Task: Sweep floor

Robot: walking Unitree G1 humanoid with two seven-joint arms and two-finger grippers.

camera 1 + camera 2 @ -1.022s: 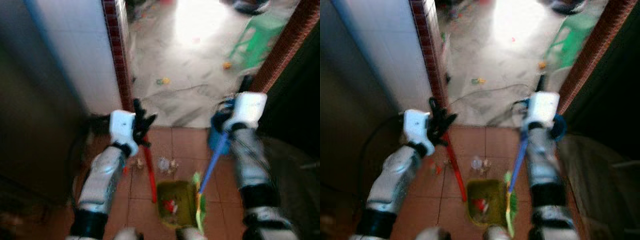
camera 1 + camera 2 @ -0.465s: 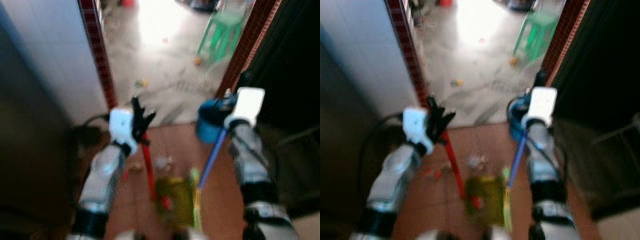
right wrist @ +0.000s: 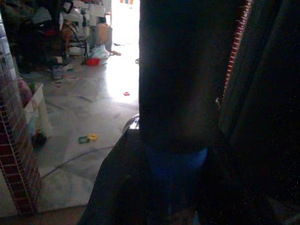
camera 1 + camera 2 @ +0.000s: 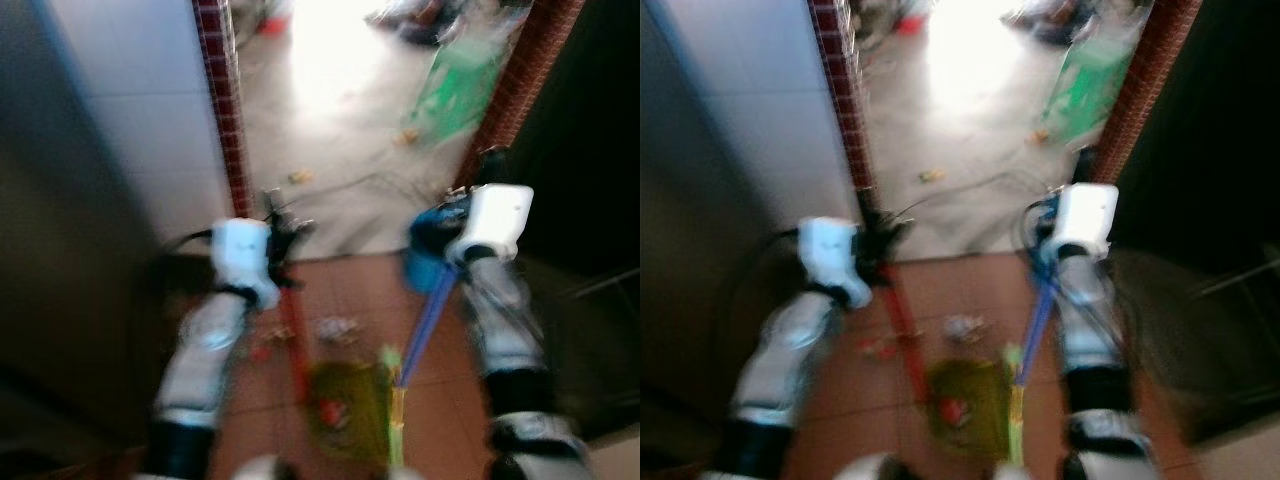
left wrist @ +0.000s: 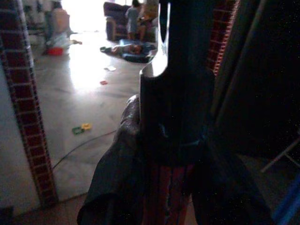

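The head views are blurred; the robot stands on red-brown tiles [image 4: 350,280] before a doorway that opens onto a pale, brightly lit marble floor [image 4: 340,150]. The left gripper [image 4: 283,232] closes its black fingers round the red handle [image 4: 293,330] of a dustpan [image 4: 345,400], a yellow-green pan resting on the tiles between the two arms, with something small and red lying in it; the right gripper [image 4: 470,195] holds the blue handle [image 4: 425,325] of a broom whose green head [image 4: 392,400] stands just beside the pan's right edge, though the white wrist housing hides that grip in the head views; in the right wrist view the blue shaft [image 3: 176,173] runs between dark fingers pressed against it. A brick-red door post [image 4: 222,110] stands to the left of the opening and another [image 4: 520,80] to the right, so the way through is narrow; a blue bucket [image 4: 428,255] sits at the foot of the right post, close to the right arm. Small scraps of litter [image 4: 338,328] lie on the tiles ahead of the pan; more bits [image 4: 298,176] and a thin cable [image 4: 370,185] lie on the marble beyond. A green stool [image 4: 462,85] stands farther off, smeared by blur; the room's far end is washed out by glare.
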